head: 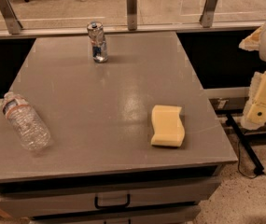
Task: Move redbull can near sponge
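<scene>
From my one camera view I look down on a grey table (118,85). The redbull can (97,42) stands upright near the far edge, left of centre, with nothing touching it. The sponge (167,125) lies flat near the front right corner, well apart from the can. A clear water bottle (25,121) lies on its side at the left edge, cap pointing away from me. The gripper (262,101) hangs off the table's right side, beyond the edge and higher than the sponge, not over the tabletop. It shows only as pale, blocky shapes cut off by the frame, but the claw is open; it appears to hold nothing. Under the front edge I see a drawer with a dark handle (112,202).
</scene>
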Robot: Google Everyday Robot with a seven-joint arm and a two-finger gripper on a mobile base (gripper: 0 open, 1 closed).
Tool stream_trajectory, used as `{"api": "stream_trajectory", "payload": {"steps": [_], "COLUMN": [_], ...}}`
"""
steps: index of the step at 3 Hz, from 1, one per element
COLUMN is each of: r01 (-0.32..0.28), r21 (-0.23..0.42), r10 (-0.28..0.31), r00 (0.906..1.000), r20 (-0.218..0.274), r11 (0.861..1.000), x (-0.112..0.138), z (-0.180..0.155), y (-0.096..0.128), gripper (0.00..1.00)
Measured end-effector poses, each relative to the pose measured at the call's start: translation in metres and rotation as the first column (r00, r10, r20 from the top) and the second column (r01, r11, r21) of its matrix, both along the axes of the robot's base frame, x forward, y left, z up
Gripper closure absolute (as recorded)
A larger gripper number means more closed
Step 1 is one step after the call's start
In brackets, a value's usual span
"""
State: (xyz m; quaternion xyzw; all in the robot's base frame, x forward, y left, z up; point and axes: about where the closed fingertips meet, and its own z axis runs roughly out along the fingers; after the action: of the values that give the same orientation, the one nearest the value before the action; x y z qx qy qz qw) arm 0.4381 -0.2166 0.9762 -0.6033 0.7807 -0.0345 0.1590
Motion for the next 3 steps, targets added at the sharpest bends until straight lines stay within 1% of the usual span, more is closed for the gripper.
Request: {"api": "stream_trajectory", "payload": {"steps": [1,2,3], "r01": [0.0,0.01,0.017], "r21": [0.0,0.063,0.193], "r10": [0.0,-0.011,-0.021], "r00": [1.0,0.9998,0.9997], "r20": [0.0,0.018,0.016], "r11": [1.0,0.998,0.981], "x": [0.0,0.023,0.063], "z": [0.0,-0.001,-0.008], "y": [0.0,0.004,0.018], "gripper": [0.0,0.0,0.0]}}
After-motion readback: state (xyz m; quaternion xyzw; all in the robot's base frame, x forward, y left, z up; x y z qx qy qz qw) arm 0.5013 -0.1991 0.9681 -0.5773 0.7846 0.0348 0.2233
